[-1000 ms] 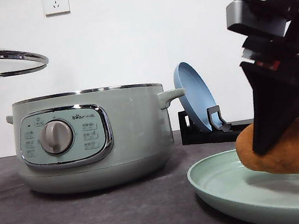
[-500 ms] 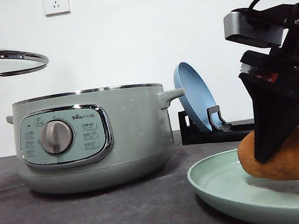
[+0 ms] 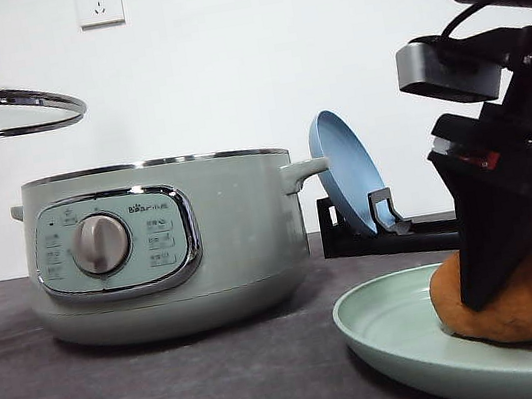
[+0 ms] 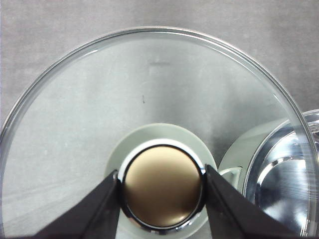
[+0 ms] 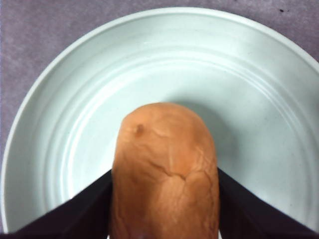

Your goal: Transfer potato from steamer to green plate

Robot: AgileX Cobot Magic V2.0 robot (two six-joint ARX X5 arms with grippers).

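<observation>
Nearly done: the potato [image 3: 524, 295] rests on the green plate [image 3: 388, 327], clamped by the right hand [image 5: 164, 209]. Only release remains; the left hand [image 4: 162, 191] grips the lid [image 3: 3, 104].

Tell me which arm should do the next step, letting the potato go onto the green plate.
The right. Its gripper is shut on the potato, which already sits on the green plate, so it need only open. The left gripper is busy holding the steamer lid aloft.
</observation>
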